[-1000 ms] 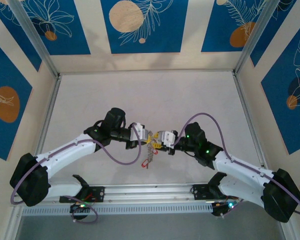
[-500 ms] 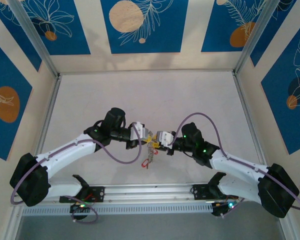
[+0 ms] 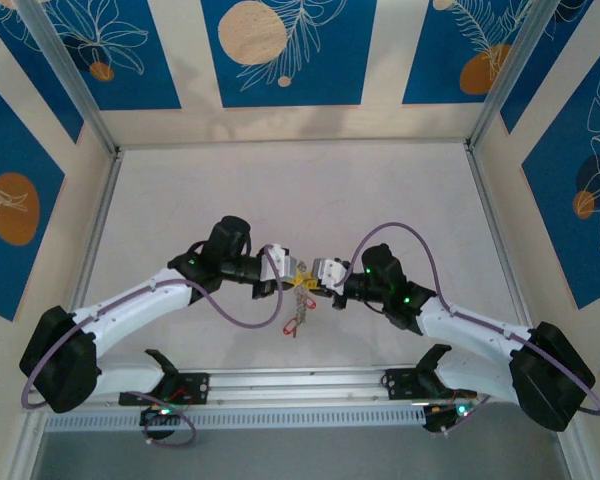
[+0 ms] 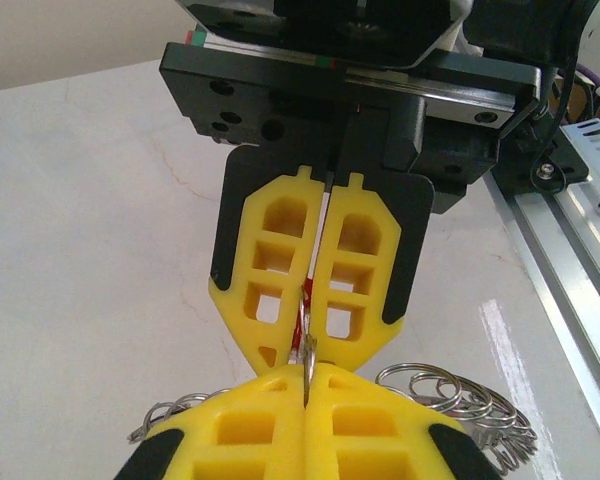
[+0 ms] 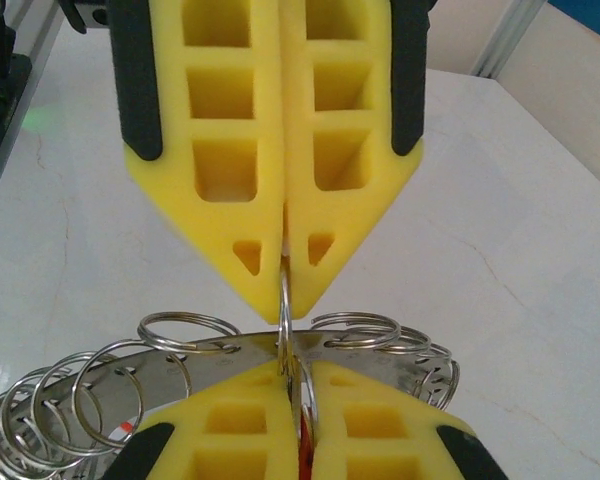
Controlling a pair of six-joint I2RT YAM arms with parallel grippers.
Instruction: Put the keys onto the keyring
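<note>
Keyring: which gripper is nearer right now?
Right, barely: the right gripper looks shut on a thin wire ring by the keyring's flat band. The left gripper, also shut, meets it tip to tip, pinching a thin wire loop above the band.

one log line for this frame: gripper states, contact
phase: threading | left gripper: shut on keyring | right gripper: shut on thin wire ring, red showing between fingers | tips: meeting nose to nose

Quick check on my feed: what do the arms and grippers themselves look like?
The left arm and right arm have white links, black joints and looping purple cables. Green lights glow on the right arm. The left gripper and right gripper are black-bodied, each with two yellow wedge-shaped fingers with cut-out windows and black backing.
</note>
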